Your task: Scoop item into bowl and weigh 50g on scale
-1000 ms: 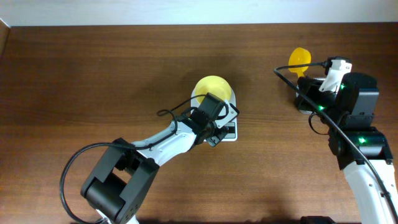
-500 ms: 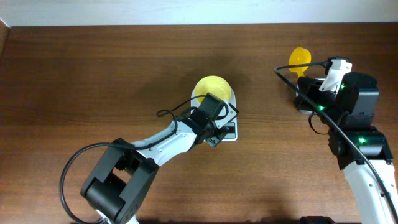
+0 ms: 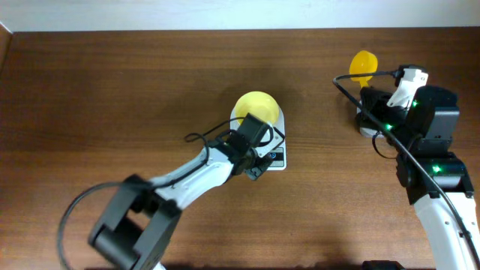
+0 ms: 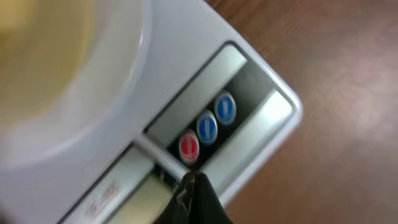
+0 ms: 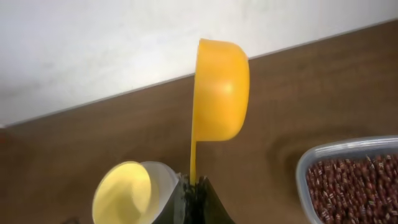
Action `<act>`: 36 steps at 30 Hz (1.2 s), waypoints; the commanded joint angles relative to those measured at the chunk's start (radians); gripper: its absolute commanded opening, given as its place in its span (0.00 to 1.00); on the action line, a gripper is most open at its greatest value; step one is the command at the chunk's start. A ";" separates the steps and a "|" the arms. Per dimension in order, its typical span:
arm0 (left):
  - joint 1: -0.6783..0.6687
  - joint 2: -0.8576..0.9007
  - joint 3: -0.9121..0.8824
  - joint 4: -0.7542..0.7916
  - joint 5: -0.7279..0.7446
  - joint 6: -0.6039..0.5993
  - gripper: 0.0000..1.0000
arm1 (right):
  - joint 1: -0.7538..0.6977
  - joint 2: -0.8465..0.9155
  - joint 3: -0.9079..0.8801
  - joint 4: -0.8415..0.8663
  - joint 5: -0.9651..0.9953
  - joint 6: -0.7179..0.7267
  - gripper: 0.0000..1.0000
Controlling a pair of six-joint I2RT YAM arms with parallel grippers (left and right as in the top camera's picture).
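Observation:
The pale-yellow bowl [image 3: 256, 107] sits on the white scale [image 3: 276, 157]; it also shows in the right wrist view [image 5: 124, 193]. My left gripper [image 4: 191, 179] is shut, its tips at the red button among the scale's buttons [image 4: 207, 127] by the display. My right gripper [image 5: 194, 186] is shut on the handle of the yellow scoop [image 5: 221, 93], held up in the air; the scoop [image 3: 361, 66] shows overhead at the far right. The red-brown beans [image 5: 351, 180] lie in a clear tub [image 5: 305, 171] below the scoop, mostly hidden overhead by the right arm.
Brown wooden table [image 3: 112, 90]. A pale wall runs along the far edge [image 5: 93, 50]. The left arm's cable loops near the scale.
The right gripper has lifted the scoop slightly further away. The left gripper has shifted a little over the scale's button edge.

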 commanded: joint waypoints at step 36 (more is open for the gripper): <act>0.251 -0.299 -0.002 0.154 -0.146 0.054 0.00 | -0.002 0.364 0.031 0.850 0.076 0.310 0.04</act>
